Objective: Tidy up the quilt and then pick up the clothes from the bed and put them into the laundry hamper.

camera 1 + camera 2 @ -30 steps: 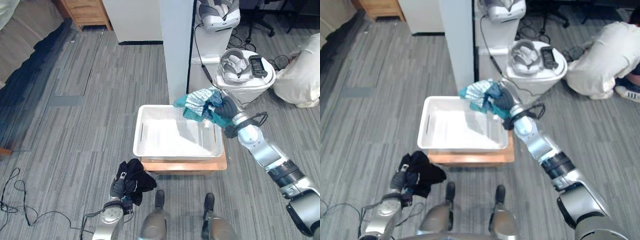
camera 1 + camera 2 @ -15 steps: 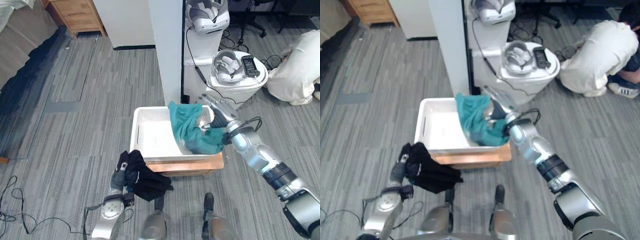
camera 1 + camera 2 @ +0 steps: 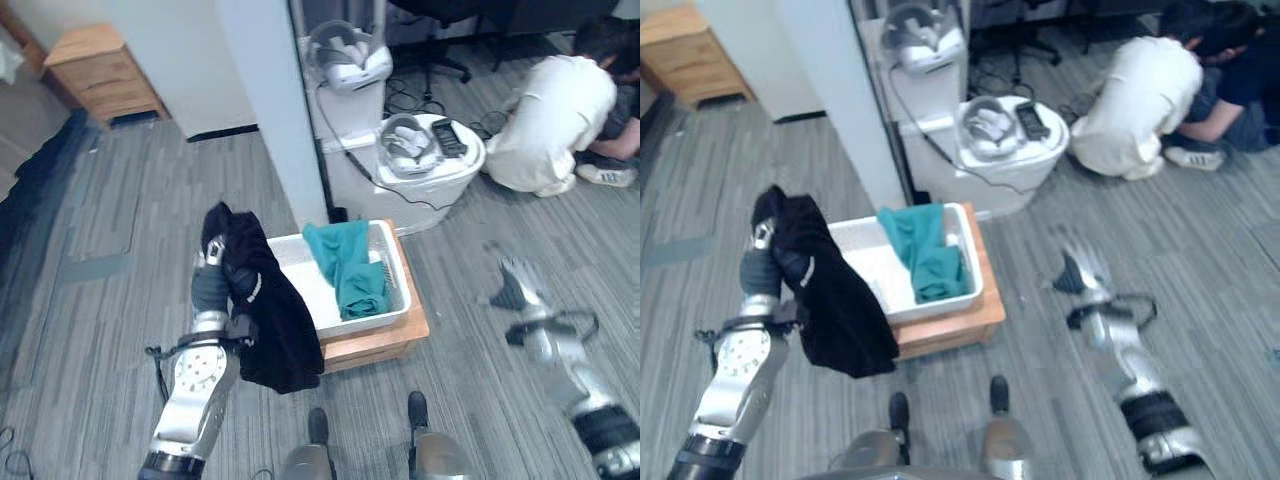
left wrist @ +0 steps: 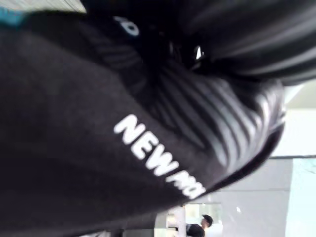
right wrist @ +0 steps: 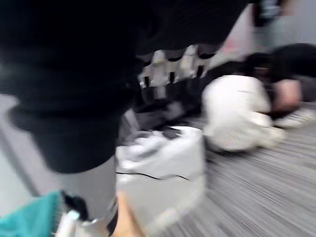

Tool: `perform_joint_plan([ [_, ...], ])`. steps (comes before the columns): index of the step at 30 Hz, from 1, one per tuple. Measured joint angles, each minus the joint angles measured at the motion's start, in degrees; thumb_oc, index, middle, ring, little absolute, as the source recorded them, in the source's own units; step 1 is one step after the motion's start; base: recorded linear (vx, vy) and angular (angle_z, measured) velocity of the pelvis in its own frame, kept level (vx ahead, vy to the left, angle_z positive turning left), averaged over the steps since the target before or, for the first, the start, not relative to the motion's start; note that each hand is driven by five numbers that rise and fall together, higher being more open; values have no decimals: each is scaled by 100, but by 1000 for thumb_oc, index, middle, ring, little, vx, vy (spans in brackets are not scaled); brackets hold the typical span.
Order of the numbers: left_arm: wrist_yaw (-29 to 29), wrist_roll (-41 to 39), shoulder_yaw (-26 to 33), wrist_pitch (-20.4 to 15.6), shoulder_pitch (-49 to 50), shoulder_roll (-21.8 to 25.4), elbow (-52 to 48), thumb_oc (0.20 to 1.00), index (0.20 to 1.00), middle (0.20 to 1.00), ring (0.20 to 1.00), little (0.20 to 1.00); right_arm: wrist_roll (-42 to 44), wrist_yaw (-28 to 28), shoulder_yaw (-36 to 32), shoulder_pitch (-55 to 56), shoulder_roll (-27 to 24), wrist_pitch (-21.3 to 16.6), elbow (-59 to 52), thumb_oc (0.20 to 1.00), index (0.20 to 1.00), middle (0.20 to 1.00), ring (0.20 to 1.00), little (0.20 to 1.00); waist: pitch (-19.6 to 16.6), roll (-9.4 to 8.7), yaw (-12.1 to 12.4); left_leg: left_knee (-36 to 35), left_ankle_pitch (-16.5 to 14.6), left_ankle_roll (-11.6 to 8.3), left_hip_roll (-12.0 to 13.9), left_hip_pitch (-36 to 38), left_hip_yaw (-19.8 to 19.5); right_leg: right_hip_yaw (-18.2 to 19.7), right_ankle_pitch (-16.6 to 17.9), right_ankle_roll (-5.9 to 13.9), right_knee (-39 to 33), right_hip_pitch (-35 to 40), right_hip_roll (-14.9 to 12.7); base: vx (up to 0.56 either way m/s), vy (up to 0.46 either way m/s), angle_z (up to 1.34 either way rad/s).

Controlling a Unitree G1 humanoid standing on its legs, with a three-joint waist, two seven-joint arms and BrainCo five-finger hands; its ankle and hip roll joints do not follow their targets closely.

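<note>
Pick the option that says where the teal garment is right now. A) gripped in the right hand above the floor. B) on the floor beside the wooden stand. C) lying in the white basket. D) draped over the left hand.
C: the teal garment lies in the white basket, while the right hand is off to the side, open and holding nothing, and the left hand holds the black garment.

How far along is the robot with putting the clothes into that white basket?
One teal cloth garment already lies in the white plastic laundry hamper. The left robot hand holds a black cloth garment up beside the hamper, not yet dropped in. The right robot hand is open, off to the side.
</note>
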Motion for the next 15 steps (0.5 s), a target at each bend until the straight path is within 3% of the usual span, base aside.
perform_joint_plan([
  [1,87,82,48,-14,-179,15,22,200,200,200,200,200,137,66,24,131,29,63,230,1000,1000,1000,1000,1000,-11,-4,-27,-1,-42,5,6,11,33,50,0,8,0,-25,9,26,-13,-30],
  [2,265,226,71,-42,-659,84,220,200,200,200,200,200,319,112,51,449,32,43,709,1000,1000,1000,1000,1000,-47,-30,-295,0,-47,18,7,61,106,105,6,10,0,-18,9,34,-17,-24],
  [3,363,303,85,-52,-873,187,369,200,200,200,200,200,356,166,139,477,26,89,945,1000,1000,1000,1000,1000,-79,-30,-315,0,-40,7,16,65,153,117,5,15,-1,-27,20,32,-14,-32],
  [6,773,664,-52,-68,-1850,754,1380,200,200,200,200,200,341,244,391,735,12,72,1687,1000,1000,1000,1000,1000,-273,-62,-601,0,-92,-63,57,114,292,233,-6,54,-8,-85,68,28,1,-24],
  [9,1141,802,-126,-65,-2577,1075,2305,200,200,200,200,200,274,308,518,947,6,84,2245,1000,1000,1000,1000,1000,-367,-50,-773,-1,-107,-91,66,137,389,342,10,65,-23,-107,86,30,-2,-23],
  [15,1308,1025,-1115,19,-3520,1495,3498,200,200,200,200,200,290,339,686,1144,289,136,3525,1000,1000,1000,1000,1000,-473,-4,-907,-2,-107,-88,33,112,438,365,14,45,-30,-153,53,7,-4,-1],
])
